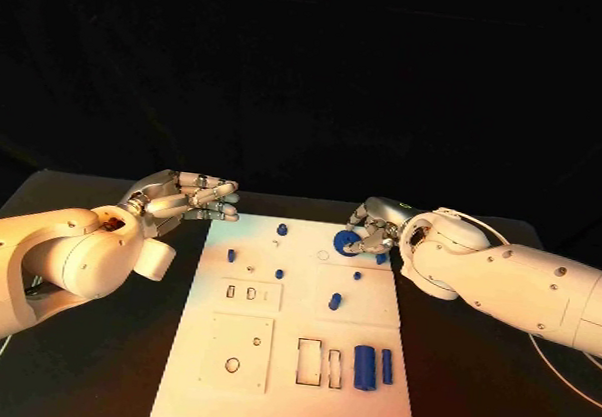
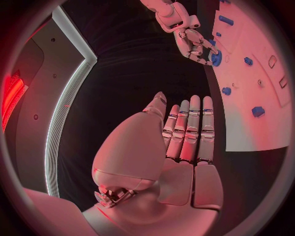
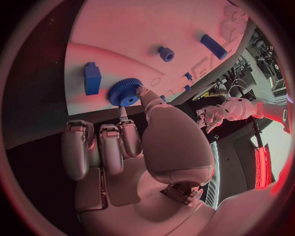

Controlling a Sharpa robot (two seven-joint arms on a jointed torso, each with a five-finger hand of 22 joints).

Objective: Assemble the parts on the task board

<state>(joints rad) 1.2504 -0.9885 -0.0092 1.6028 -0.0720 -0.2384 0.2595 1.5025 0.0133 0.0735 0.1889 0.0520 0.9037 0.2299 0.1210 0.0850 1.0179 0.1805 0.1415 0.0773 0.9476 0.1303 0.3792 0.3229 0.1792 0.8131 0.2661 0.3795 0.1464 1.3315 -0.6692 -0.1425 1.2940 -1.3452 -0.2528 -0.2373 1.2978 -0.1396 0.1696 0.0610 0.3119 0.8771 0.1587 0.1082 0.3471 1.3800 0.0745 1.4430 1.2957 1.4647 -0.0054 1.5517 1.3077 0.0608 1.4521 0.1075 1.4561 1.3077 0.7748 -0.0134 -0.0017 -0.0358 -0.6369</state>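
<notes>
Up near the far right corner of the white flat task board (image 1: 284,368), the right hand (image 1: 374,231) pinches a small blue toothed gear (image 1: 346,241) between thumb and a finger, seemingly to seat it on its spot there; its other fingers are curled in. Off the board's left edge the left hand (image 1: 187,197) hovers holding nothing, fingers straight and side by side, probably just keeping clear. Two blue cylinder parts (image 1: 372,366) lie near the board's front, untouched
</notes>
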